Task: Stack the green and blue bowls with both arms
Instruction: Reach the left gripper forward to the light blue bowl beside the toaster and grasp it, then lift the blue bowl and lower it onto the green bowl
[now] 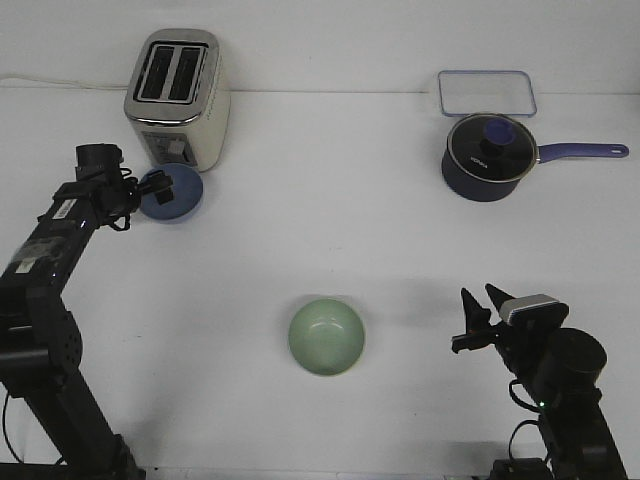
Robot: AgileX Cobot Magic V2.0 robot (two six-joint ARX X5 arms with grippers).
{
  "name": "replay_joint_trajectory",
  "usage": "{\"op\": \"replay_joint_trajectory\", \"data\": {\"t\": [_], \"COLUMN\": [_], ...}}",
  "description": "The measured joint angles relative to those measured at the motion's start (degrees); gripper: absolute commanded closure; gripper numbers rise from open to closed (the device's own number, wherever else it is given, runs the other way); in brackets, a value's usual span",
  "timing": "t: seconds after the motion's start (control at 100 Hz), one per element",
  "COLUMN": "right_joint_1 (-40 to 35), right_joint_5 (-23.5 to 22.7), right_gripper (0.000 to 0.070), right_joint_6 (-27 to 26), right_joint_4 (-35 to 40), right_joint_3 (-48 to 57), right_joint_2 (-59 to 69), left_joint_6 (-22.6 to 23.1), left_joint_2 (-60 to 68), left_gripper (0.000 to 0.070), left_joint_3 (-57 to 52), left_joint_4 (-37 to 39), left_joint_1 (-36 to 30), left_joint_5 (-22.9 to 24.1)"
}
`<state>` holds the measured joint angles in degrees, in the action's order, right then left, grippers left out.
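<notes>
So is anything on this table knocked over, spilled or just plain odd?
Only one thing: the blue bowl by the toaster is upside down, under the left arm, with its base facing up. The green bowl sits flat, and the saucepan has its lid on. Nothing looks spilled.

White table (320,220), toaster (178,98), saucepan (488,157), container (486,93), green bowl (326,337)
</notes>
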<state>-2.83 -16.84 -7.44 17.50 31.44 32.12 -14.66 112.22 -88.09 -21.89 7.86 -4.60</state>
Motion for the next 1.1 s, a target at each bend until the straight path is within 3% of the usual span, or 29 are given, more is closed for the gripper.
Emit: {"op": "replay_joint_trajectory", "data": {"t": [0.05,0.1,0.22,0.23,0.53,0.75,0.86,1.02,1.1], "right_joint_1": [0.00,0.00,0.00,0.00,0.00,0.00,0.00,0.00,0.00], "right_joint_5": [0.02,0.02,0.02,0.02,0.02,0.00,0.02,0.02,0.00], "right_gripper": [0.0405,0.0405,0.0405,0.0405,0.0405,0.0405,0.0405,0.0405,0.0405], "right_joint_6": [0.00,0.00,0.00,0.00,0.00,0.00,0.00,0.00,0.00], "right_joint_4": [0.00,0.00,0.00,0.00,0.02,0.00,0.02,0.02,0.02], "right_joint_3": [0.00,0.00,0.00,0.00,0.00,0.00,0.00,0.00,0.00], "right_joint_2": [0.00,0.00,0.00,0.00,0.00,0.00,0.00,0.00,0.00], "left_joint_6": [0.09,0.13,0.24,0.22,0.87,4.96,6.64,7.50,7.96], "left_joint_2": [0.79,1.46,2.38,2.38,1.73,-6.62,-14.91,-24.37,-26.75], "left_gripper": [0.0181,0.0271,0.0689,0.0700,0.0685,0.0685,0.0685,0.0685,0.0685], "left_joint_3": [0.00,0.00,0.00,0.00,-2.67,-3.08,-3.41,-4.00,-4.00], "left_joint_4": [0.00,-0.02,-0.87,-0.90,-5.22,-12.63,-15.82,-20.00,-23.02], "left_joint_1": [0.00,0.00,0.00,0.00,0.17,0.66,0.76,0.50,-1.22], "left_joint_5": [-0.02,-0.02,0.24,0.22,-0.57,-5.33,-8.44,-18.03,-19.61]}}
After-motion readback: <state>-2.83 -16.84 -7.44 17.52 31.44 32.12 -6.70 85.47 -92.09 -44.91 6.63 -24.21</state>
